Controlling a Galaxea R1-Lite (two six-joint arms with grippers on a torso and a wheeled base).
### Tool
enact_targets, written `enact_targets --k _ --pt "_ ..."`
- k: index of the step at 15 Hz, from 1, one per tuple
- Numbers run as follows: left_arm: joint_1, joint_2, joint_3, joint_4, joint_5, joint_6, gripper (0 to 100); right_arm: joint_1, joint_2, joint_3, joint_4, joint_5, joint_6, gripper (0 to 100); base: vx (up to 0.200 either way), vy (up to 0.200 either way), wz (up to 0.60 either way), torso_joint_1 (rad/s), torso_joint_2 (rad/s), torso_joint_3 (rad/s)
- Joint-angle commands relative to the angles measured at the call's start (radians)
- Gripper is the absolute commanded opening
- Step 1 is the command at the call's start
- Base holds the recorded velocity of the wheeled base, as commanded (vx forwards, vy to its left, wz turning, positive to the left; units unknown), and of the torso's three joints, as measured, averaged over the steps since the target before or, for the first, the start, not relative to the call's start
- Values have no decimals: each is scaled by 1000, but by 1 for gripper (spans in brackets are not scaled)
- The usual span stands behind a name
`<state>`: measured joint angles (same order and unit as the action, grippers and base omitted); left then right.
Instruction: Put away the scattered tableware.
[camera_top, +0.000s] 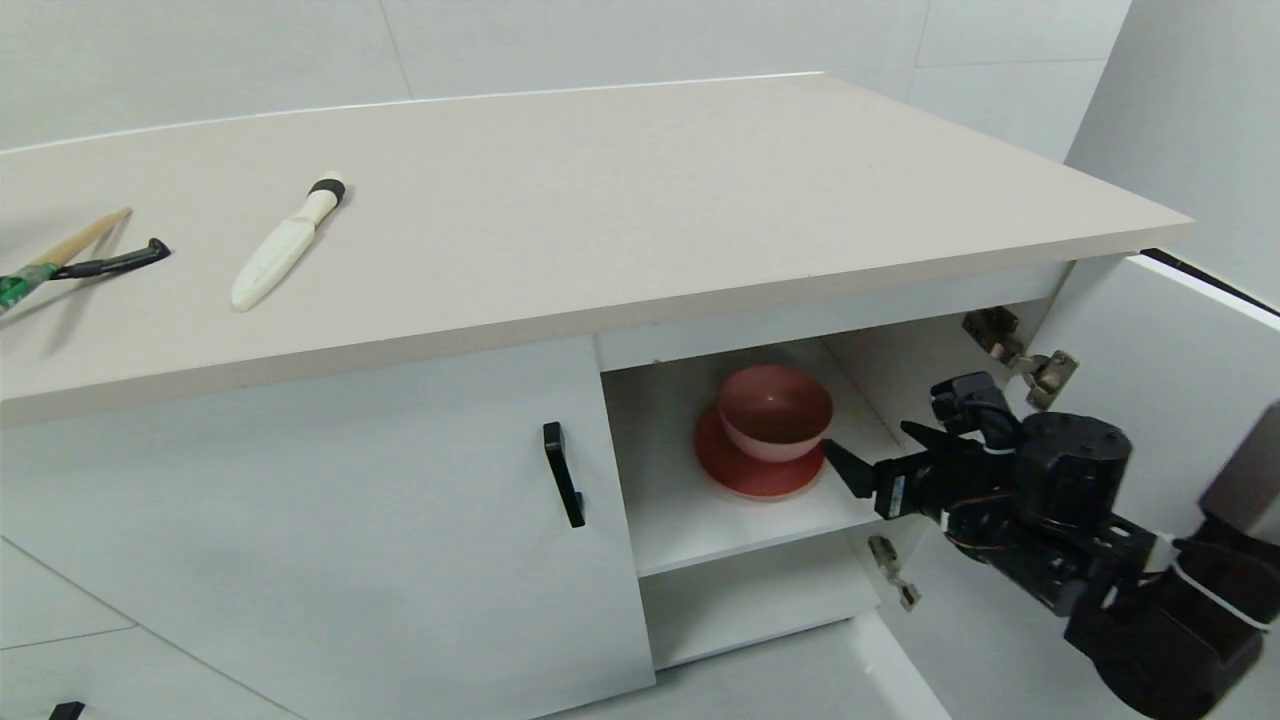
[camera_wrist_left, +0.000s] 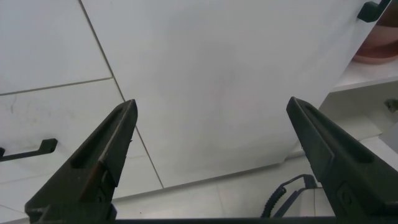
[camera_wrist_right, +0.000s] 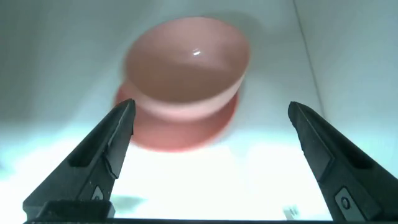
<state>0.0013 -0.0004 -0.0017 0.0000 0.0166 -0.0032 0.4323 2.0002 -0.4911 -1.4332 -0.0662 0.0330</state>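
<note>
1. Flagging the main risk: the right gripper is spread wide and empty, just off the shelf. It faces the pink bowl, which sits on the red plate inside the cupboard. A sloppy swing could clip the rim and drag the bowl off the plate.
2. The open door and its hinge sit close beside that wrist, so an outward swing could hit them.
3. The knife and wooden stick lie on the counter, well apart from both arms. It's a long reach, and my guess is the knife slides on that smooth top.
4. The left gripper is also open and empty, facing the closed door.
5. Only the head view shows the counter items. The right wrist view shows the bowl's empty inside.
</note>
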Motion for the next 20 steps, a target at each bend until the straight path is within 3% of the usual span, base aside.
enact_targets --k 1,5,12,15,16,18,20 --pt "0 0 0 0 0 -1 100 26 -282 252 -36 25 -59 100 0 0 0 0 0 0" --pt "0 0 0 2 0 2 100 25 -477 480 -38 77 -131 100 0 0 0 0 0 0" --pt "0 0 0 2 2 -3 100 -87 -770 491 157 -4 -139 100 -200 0 0 3 1 3" --pt "0 0 0 2 2 -4 100 -173 -1020 491 447 -17 -139 100 -200 0 0 2 1 -1" --pt "0 0 0 2 2 -4 100 -241 -1130 491 550 -15 -142 100 -200 0 0 2 2 2" --pt "0 0 0 2 2 -6 100 -371 -1427 491 734 9 -166 100 -200 0 0 0 0 0" --pt "0 0 0 2 2 -6 100 -406 -1762 477 1016 75 -182 100 -200 0 0 0 0 5"
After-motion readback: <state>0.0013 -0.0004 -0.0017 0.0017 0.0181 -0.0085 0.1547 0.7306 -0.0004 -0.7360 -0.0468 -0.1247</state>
